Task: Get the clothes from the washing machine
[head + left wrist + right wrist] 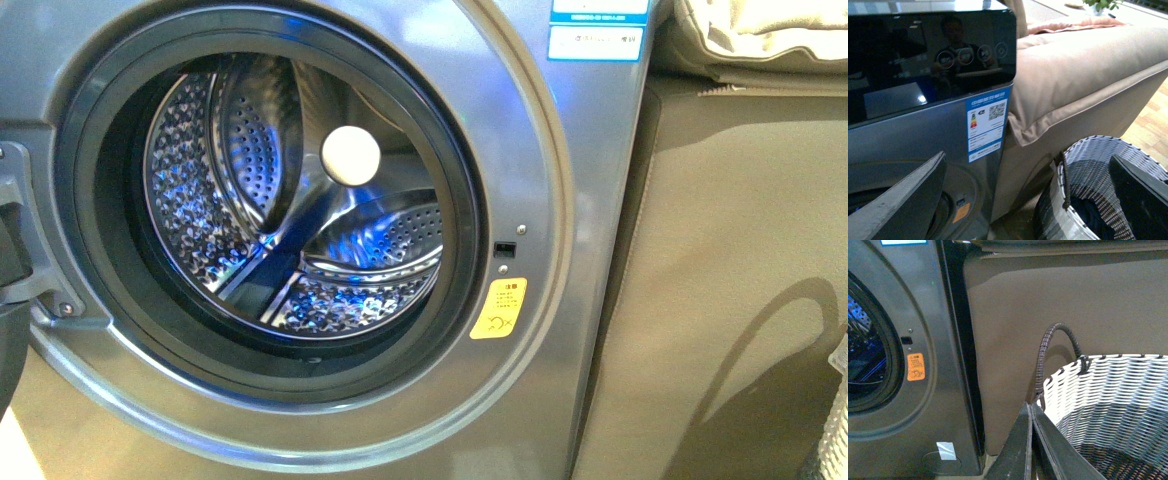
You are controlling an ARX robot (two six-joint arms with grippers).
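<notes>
Navy clothes [1093,220] in wicker basket [1088,165]

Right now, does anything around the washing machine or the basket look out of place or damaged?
Nothing stands out. The washing machine is open with its drum empty, and something dark lies in the woven basket beside it; no spill or damage is visible.

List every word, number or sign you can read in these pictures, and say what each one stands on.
No text can be quoted; all of it is too small or blurred.
Yellow warning sticker on the washing machine: a round symbol, characters unreadable.
Blue-white label on the machine's front: a QR code and coloured bars, print unreadable.
Control panel: round icons, no legible words.
</notes>
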